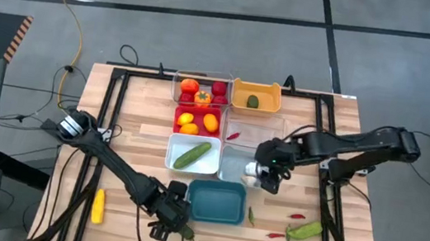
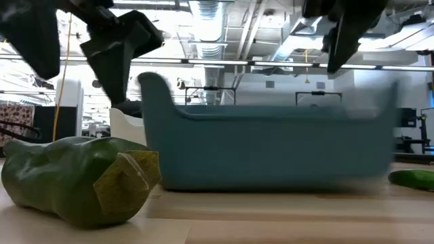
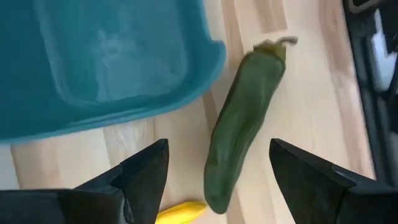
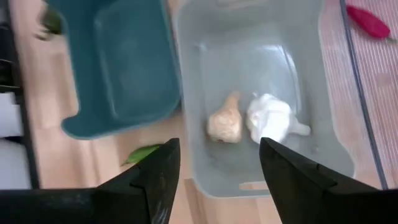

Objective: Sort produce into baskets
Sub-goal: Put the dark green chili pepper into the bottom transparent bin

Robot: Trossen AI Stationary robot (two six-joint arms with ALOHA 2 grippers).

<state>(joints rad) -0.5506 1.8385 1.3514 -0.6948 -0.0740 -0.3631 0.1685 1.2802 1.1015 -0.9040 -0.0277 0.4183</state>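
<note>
Two garlic bulbs (image 4: 252, 121) lie in the pale grey-blue basket (image 4: 311, 74), and above them we hold our right gripper (image 4: 217, 165) spread and empty. Our left gripper (image 3: 217, 171) hangs open over a green pepper (image 3: 239, 124) on the table beside the teal basket (image 3: 93, 68).

We see two garlic bulbs (image 4: 252, 121) inside one tray (image 4: 323, 124), an empty tray (image 4: 118, 74) just beside it, and a pepper (image 3: 239, 124) on the table (image 3: 298, 93) near that one

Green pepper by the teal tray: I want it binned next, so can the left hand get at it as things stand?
Probably yes. The left hand hangs open right above the green pepper, which lies bare on the wood beside the teal tray, with nothing over it.
</note>
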